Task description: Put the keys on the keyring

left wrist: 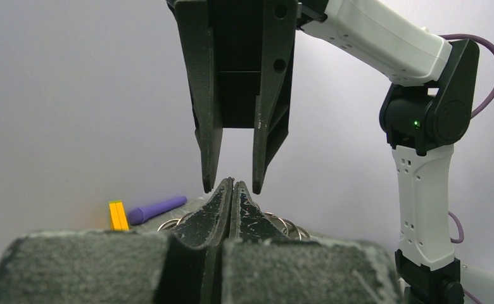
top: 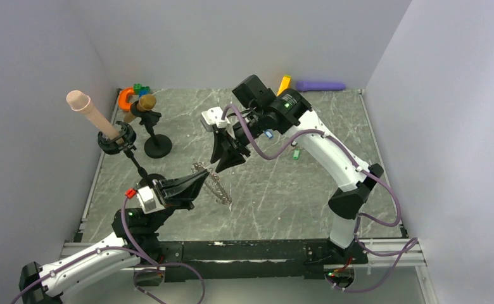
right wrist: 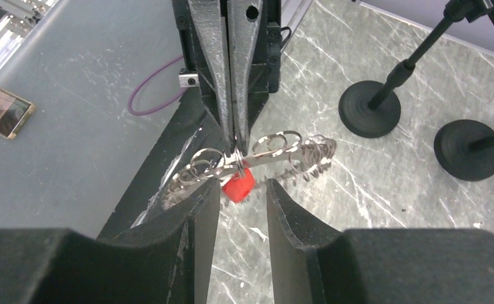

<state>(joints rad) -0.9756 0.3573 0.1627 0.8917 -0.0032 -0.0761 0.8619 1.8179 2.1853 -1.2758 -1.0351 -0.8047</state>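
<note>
Finding: the left gripper point(right wrist: 234, 144) has its jaws pressed together, clamped on the floppy loop of silver-grey metal chain links point(right wrist: 279, 145) and holding it above the grey marble table point(right wrist: 390, 209). The loop's long axis runs crosswise to the right gripper point(right wrist: 241, 190), whose jaws stand apart and grip nothing. 1 small red plastic key tag point(right wrist: 238, 187) hangs at the loop, directly between those 2 open fingers (whether it is fully threaded cannot be told). The left arm is nearer the tag. Judged next: close the right gripper on the loop.

Keyring point(right wrist: 276, 147) in the left gripper point(right wrist: 236, 147) — a key point(right wrist: 238, 187) beneath it, right gripper point(right wrist: 241, 185) just above.
</note>
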